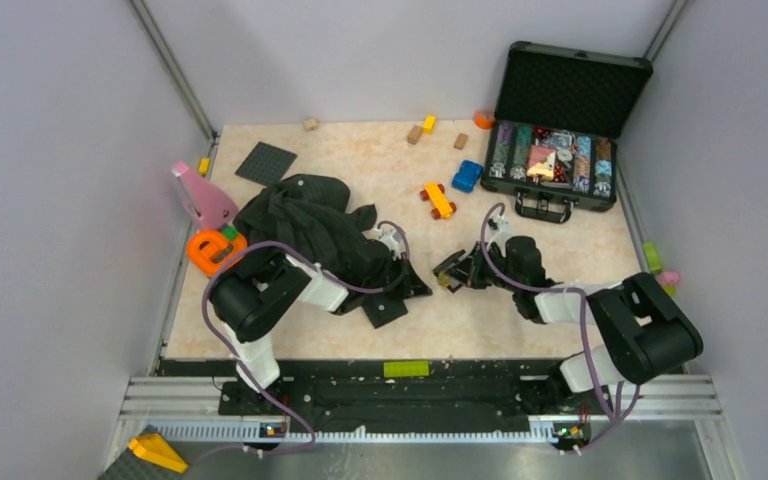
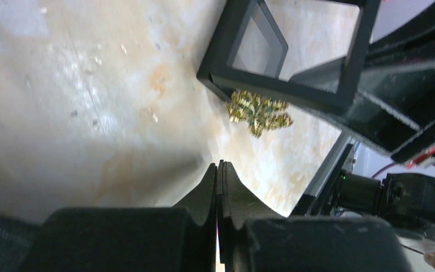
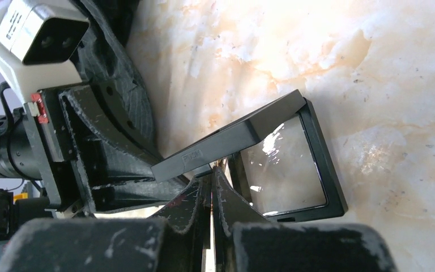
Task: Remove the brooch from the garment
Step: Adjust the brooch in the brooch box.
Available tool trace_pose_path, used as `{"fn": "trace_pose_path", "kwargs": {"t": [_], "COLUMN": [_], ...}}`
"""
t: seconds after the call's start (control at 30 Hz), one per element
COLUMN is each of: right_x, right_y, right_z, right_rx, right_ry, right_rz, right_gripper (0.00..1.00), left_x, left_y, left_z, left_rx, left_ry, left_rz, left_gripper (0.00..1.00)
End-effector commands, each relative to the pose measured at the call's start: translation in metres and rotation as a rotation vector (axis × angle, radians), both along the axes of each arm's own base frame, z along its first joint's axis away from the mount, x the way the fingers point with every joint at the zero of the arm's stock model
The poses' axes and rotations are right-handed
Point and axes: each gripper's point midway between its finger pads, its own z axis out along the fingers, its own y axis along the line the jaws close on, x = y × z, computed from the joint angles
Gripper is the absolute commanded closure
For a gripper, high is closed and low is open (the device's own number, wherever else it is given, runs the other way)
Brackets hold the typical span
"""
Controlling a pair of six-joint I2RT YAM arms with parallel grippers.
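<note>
The dark garment (image 1: 305, 220) lies bunched at the left of the table, partly under my left arm. The gold brooch (image 2: 259, 112) is off the garment; it hangs just below the edge of a small open black box (image 2: 221, 51) with a clear window. My right gripper (image 3: 210, 171) is shut at that box's lid, with a sliver of gold at its tips; the rest of the brooch is hidden there. In the top view the right gripper (image 1: 450, 276) is right of the garment. My left gripper (image 2: 220, 165) is shut and empty, beside the garment's edge (image 1: 403, 262).
A second flat black square box (image 1: 385, 310) lies near the garment's front edge. An open case of chips (image 1: 550, 160) stands at the back right. Toy cars (image 1: 438, 200), wooden blocks (image 1: 415, 133), a grey baseplate (image 1: 265, 163) and pink and orange toys (image 1: 205, 200) lie around.
</note>
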Motion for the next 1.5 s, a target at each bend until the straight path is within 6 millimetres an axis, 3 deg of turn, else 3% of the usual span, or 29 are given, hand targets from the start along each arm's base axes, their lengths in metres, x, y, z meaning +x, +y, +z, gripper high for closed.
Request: {"fn": "trace_pose_path", "kwargs": {"t": [0.0, 0.37, 0.67, 1.47], "right_x": [0.002, 0.001, 0.006, 0.031], "right_y": [-0.006, -0.025, -0.019, -0.026], "right_z": [0.018, 0.024, 0.027, 0.018], "right_rx": [0.025, 0.126, 0.215, 0.201], "right_ry": [-0.022, 0.008, 0.014, -0.003], "right_rz": [-0.019, -0.074, -0.041, -0.102], "right_gripper": [1.00, 1.00, 1.00, 1.00], "left_x": [-0.004, -0.007, -0.006, -0.006], "left_y": [0.008, 0.010, 0.010, 0.009], "left_z": [0.023, 0.028, 0.031, 0.030], "left_rx": [-0.006, -0.009, -0.014, -0.006], "left_ry": [-0.067, -0.080, -0.094, -0.099], "left_rz": [-0.002, -0.013, -0.011, -0.023], "left_gripper": [1.00, 1.00, 1.00, 1.00]}}
